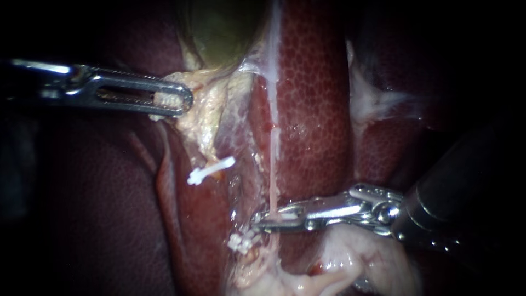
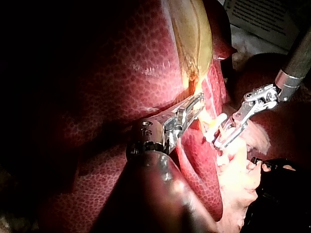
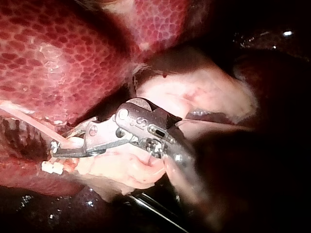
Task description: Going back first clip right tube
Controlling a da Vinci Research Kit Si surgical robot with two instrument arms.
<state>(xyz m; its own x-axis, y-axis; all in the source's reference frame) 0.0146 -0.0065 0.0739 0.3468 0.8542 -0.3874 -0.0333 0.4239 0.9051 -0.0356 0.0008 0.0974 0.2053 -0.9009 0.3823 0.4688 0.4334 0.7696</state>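
Note:
My right instrument (image 1: 263,220) comes in from the right. Its slim jaws stand slightly open astride the thin pink right tube (image 1: 273,183), which runs down between them. In the right wrist view the same jaws (image 3: 56,149) show a gap with the tube end between them. A white clip (image 1: 211,170) sits on the left tube, and another white clip (image 1: 241,242) lies just below and left of the right jaw tips. My left instrument (image 1: 178,101) has windowed jaws shut on pale fatty tissue (image 1: 205,104) under the green gallbladder (image 1: 219,30).
Dark red liver (image 1: 315,109) lies on both sides of the tubes. A lump of pale, soft tissue (image 1: 356,257) sits under my right instrument's wrist. In the left wrist view both instruments show, the right one (image 2: 221,141) just beyond the left one (image 2: 194,104).

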